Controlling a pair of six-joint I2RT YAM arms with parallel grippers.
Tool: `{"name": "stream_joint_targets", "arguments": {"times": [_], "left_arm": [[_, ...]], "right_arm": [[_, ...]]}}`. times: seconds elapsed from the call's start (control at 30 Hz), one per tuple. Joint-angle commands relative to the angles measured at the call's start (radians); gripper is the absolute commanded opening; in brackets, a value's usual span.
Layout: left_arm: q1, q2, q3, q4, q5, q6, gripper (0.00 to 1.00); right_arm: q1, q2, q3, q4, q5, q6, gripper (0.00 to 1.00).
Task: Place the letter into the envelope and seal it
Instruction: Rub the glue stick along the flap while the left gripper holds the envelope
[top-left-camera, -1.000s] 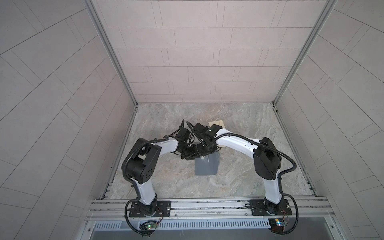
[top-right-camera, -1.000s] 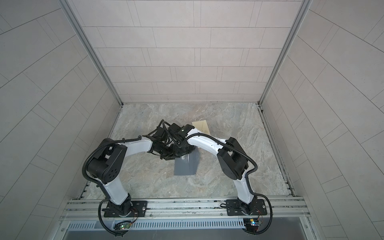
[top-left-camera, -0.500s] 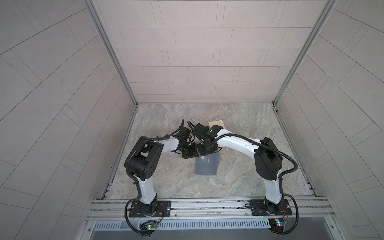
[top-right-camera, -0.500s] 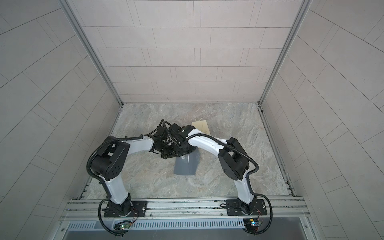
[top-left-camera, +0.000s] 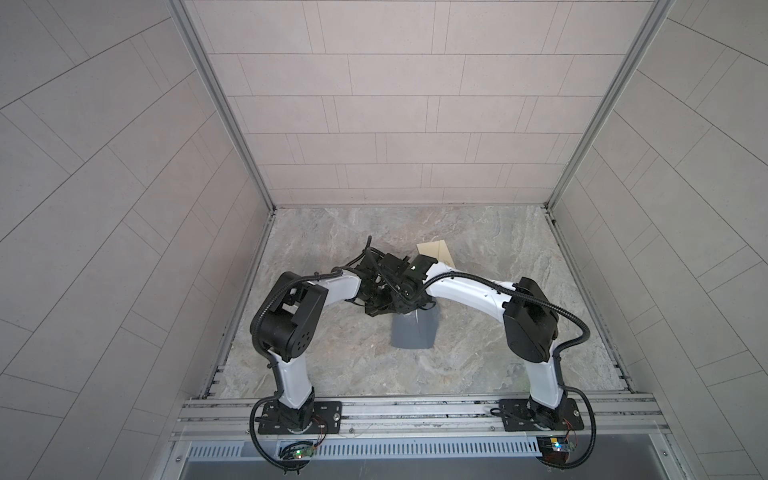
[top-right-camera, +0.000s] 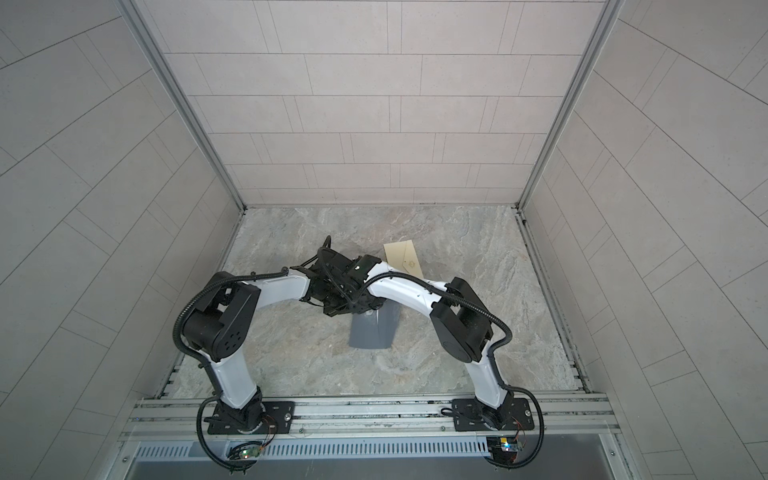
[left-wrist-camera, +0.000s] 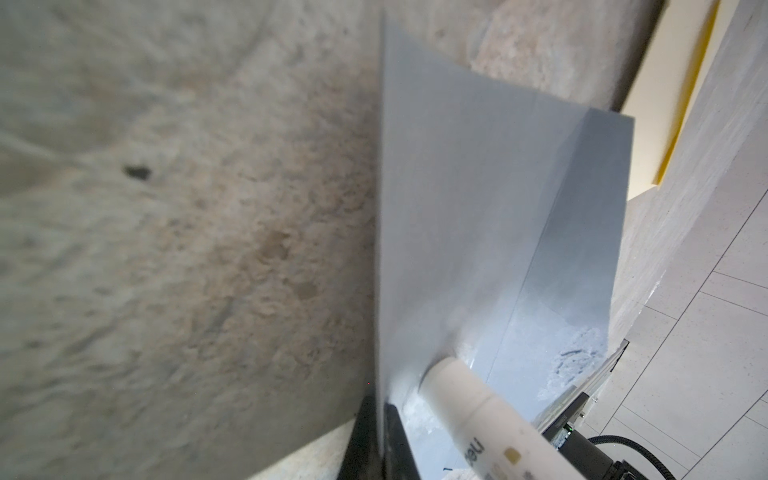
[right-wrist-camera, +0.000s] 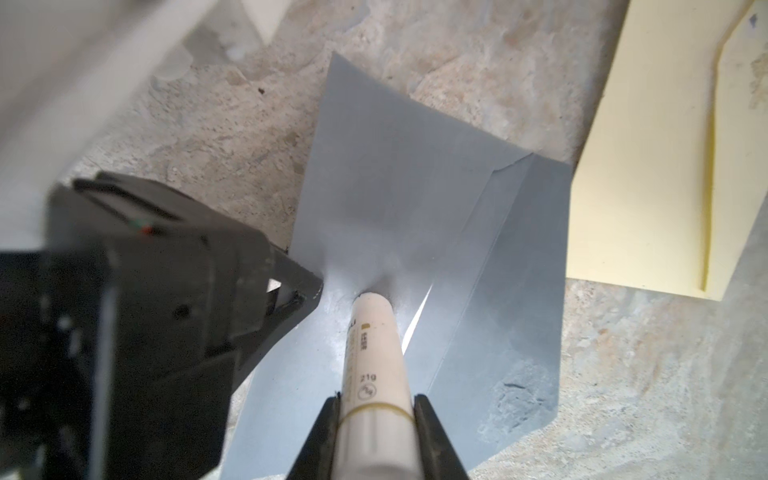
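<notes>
Here, envelope (left-wrist-camera: 478, 187) edge in left hand (left-wrist-camera: 379, 432).

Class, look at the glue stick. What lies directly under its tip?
The grey envelope. The glue stick, held in the right end effector, presses its tip onto the envelope's paper. The contact spot itself cannot be seen, because the stick covers it.

The grey envelope (right-wrist-camera: 395, 187) is smooth matt paper, with one rough, scuffed patch. The glue stick (right-wrist-camera: 376, 365) is smooth cream plastic, slightly glossy. The cream paper (top-left-camera: 434, 251) at the envelope's 12 o'clock is matt. The tabletop (right-wrist-camera: 208, 137) looks like matt stone.
</notes>
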Motion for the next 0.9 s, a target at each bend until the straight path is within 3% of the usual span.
{"name": "stream_joint_targets", "arguments": {"times": [0.0, 0.13, 0.33, 0.5, 0.87], "left_arm": [[0.006, 0.000, 0.003, -0.083, -0.063, 0.010, 0.00], [0.006, 0.000, 0.002, -0.081, -0.066, 0.010, 0.00], [0.004, -0.001, 0.003, -0.078, -0.063, 0.013, 0.00], [0.002, -0.004, 0.003, -0.078, -0.060, 0.018, 0.00], [0.001, -0.009, 0.003, -0.075, -0.061, 0.019, 0.00]], "right_arm": [[-0.038, 0.056, -0.074, -0.091, 0.131, 0.017, 0.00], [-0.048, 0.030, -0.107, -0.048, 0.107, 0.005, 0.00], [-0.034, -0.103, -0.165, 0.131, -0.019, -0.073, 0.00], [-0.034, -0.181, -0.150, 0.115, -0.071, -0.123, 0.00], [-0.032, -0.168, -0.180, 0.099, -0.166, -0.108, 0.00]]}}
